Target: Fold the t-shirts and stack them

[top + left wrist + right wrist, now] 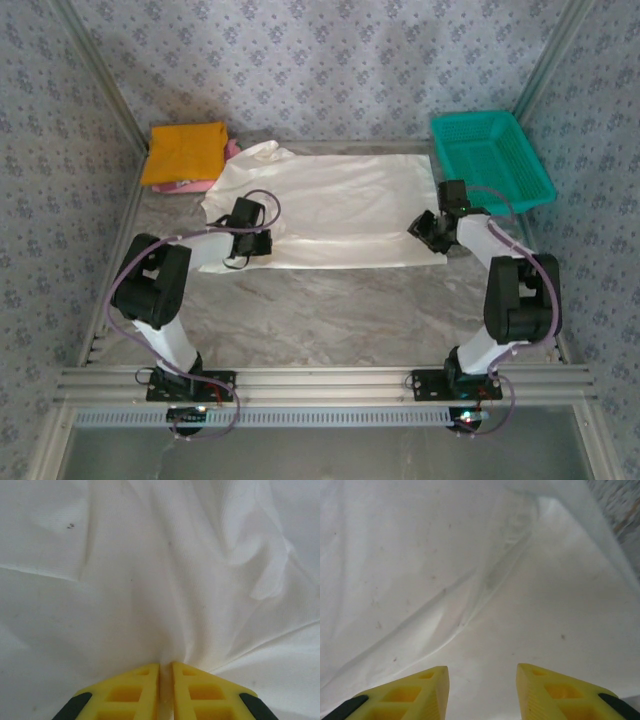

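A thin, cream white t-shirt lies spread as a broad, smooth rectangle across the middle of the grey marbled table, with one short sleeve at its 10 o'clock corner. At its 8 o'clock edge the left gripper is clenched on it. The ribbed yellow fingers almost meet, and soft pleats fan out from the pinch toward 12 and 2 o'clock. At the 4 o'clock edge the right gripper is released, its yellow wedges held wide over flat cloth crossed by one diagonal crease. A folded orange shirt sits at the table's 10 o'clock on top of a pink shirt. A teal mesh basket stands at 2 o'clock.
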